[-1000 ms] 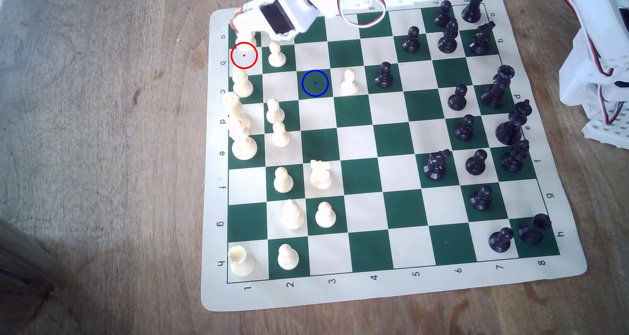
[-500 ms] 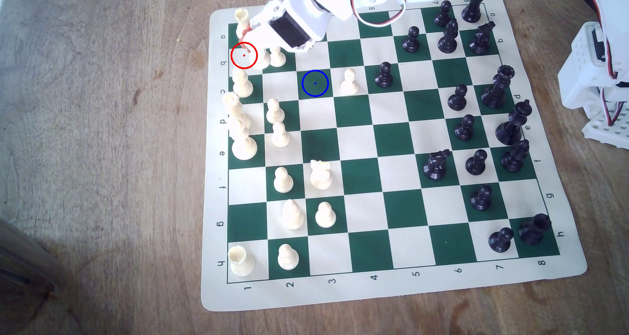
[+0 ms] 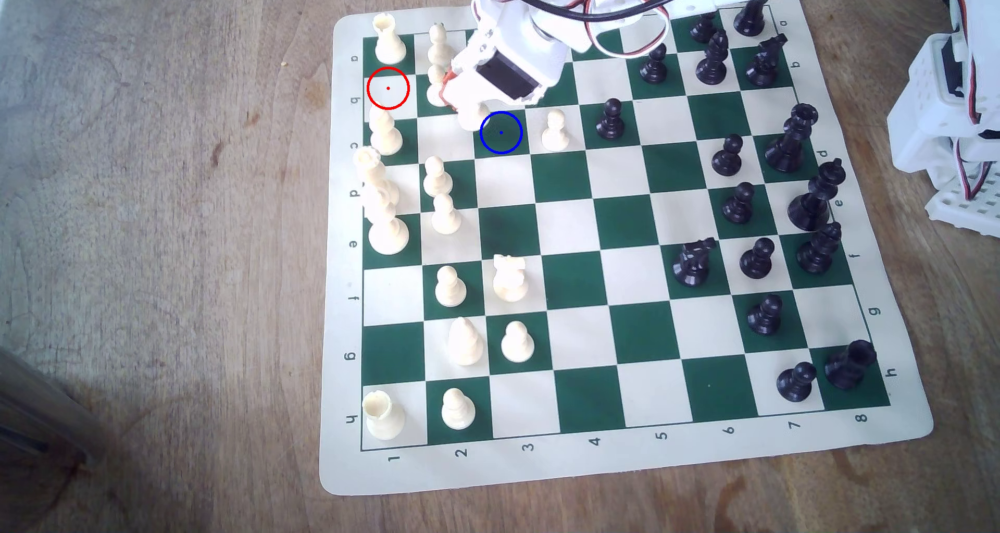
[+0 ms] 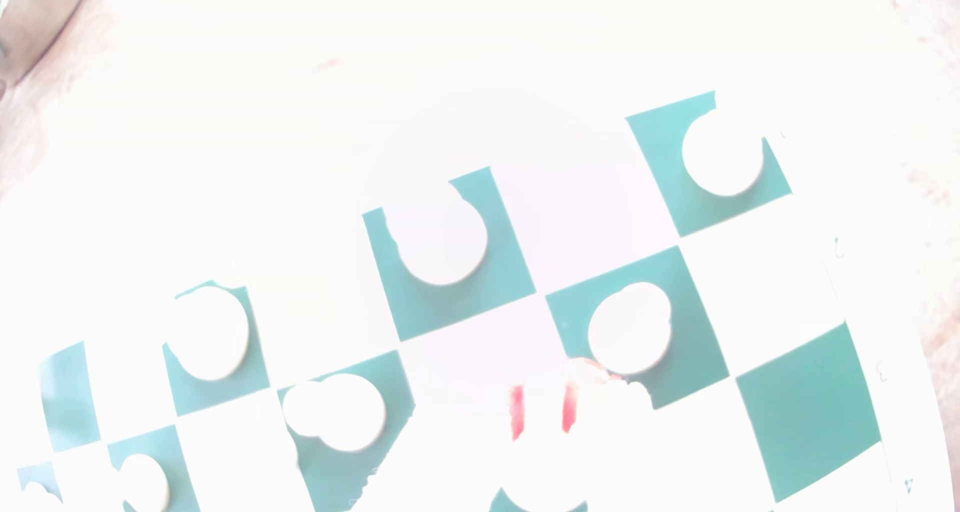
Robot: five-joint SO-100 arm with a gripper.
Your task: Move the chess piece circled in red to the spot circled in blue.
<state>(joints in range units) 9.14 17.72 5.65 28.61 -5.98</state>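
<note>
Right now your hand is clamped on the cream knight, carried just beside the blue-ringed square. Light, stiff, slick plastic; grip stays on the narrow body.
</note>
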